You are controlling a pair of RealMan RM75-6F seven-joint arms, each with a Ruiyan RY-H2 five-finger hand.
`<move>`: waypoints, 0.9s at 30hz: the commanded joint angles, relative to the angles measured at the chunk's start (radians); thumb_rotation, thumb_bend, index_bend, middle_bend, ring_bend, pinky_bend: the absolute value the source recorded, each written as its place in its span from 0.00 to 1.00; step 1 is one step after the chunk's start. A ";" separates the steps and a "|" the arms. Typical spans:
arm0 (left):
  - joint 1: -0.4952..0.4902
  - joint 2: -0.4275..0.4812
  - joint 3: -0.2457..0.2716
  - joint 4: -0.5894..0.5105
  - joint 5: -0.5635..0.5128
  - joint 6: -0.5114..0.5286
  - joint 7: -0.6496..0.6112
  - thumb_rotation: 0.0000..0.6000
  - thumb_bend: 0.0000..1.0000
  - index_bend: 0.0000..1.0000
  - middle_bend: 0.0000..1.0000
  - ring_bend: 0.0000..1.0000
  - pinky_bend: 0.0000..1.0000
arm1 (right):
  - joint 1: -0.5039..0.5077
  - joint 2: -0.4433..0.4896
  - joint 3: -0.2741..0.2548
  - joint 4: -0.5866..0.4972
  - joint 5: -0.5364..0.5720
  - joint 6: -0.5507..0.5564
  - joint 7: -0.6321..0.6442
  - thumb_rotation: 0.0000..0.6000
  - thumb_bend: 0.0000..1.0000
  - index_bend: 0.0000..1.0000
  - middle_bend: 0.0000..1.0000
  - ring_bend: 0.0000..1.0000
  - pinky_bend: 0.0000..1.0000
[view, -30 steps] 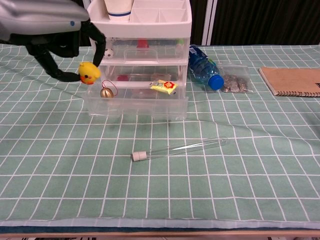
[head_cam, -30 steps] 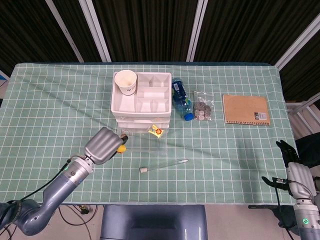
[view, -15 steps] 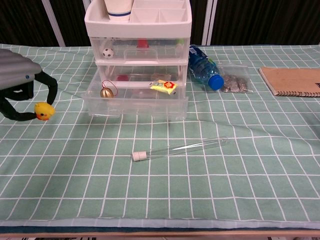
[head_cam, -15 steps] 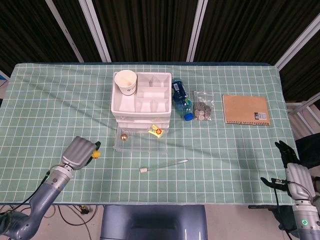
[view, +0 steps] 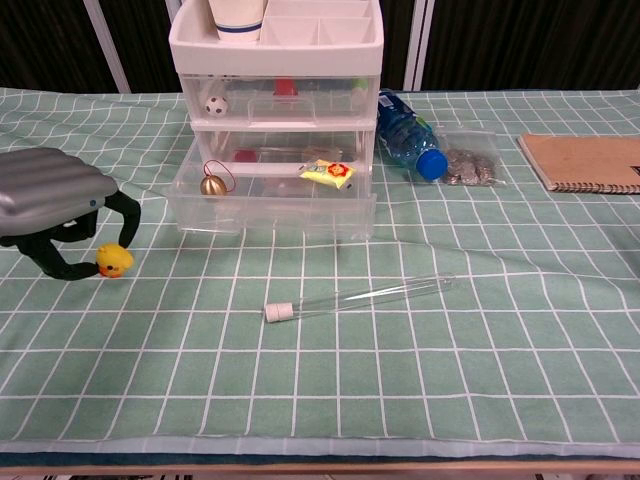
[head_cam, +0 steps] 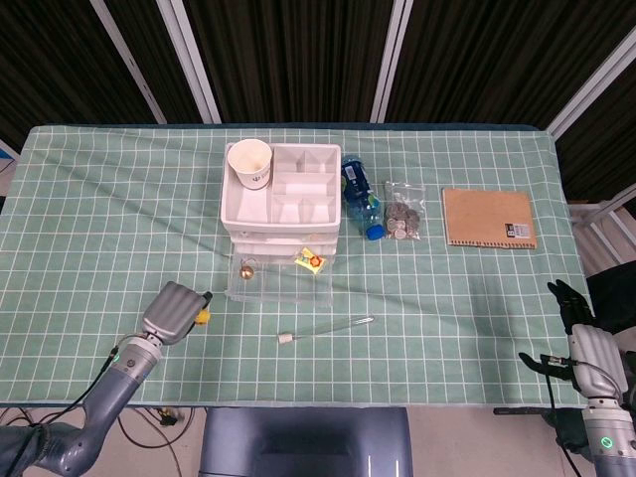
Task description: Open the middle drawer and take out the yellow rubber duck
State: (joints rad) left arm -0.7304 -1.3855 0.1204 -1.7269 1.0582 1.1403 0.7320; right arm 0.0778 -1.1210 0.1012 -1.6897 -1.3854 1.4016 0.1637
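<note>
The yellow rubber duck is low over the green cloth, left of the drawer unit, and may be touching it. My left hand arches over it and pinches it between dark fingertips. One clear drawer of the white unit stands pulled out, with a small gold bell and a yellow packet inside. My right hand hangs off the table's right front corner, fingers apart and holding nothing.
A glass test tube lies in front of the open drawer. A paper cup stands on the unit's top tray. A blue bottle, a bag of coins and a brown notebook lie to the right.
My left hand carried the duck out of the drawer to the left, then lowered it and shifted slightly back right toward the table surface. The right hand has stayed put.
</note>
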 commanded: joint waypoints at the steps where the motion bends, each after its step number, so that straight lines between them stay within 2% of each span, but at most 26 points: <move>1: -0.001 -0.036 -0.016 0.022 -0.030 -0.018 0.034 1.00 0.34 0.55 1.00 1.00 1.00 | 0.000 0.000 0.000 0.001 -0.001 0.000 0.000 1.00 0.03 0.00 0.00 0.00 0.22; 11: 0.001 -0.099 -0.045 0.068 -0.064 -0.045 0.067 1.00 0.34 0.55 1.00 1.00 1.00 | 0.000 -0.001 0.000 0.002 -0.001 0.000 0.000 1.00 0.03 0.00 0.00 0.00 0.22; 19: 0.001 -0.105 -0.054 0.062 -0.070 -0.060 0.075 1.00 0.31 0.55 1.00 1.00 1.00 | 0.000 -0.001 0.000 0.001 -0.001 0.000 -0.001 1.00 0.03 0.00 0.00 0.00 0.22; 27: 0.004 -0.099 -0.059 0.050 -0.085 -0.068 0.090 1.00 0.22 0.51 1.00 1.00 1.00 | 0.000 0.000 0.000 0.000 -0.001 0.001 -0.002 1.00 0.03 0.00 0.00 0.00 0.22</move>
State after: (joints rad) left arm -0.7266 -1.4854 0.0615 -1.6758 0.9745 1.0727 0.8208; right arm 0.0774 -1.1211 0.1009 -1.6894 -1.3863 1.4022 0.1620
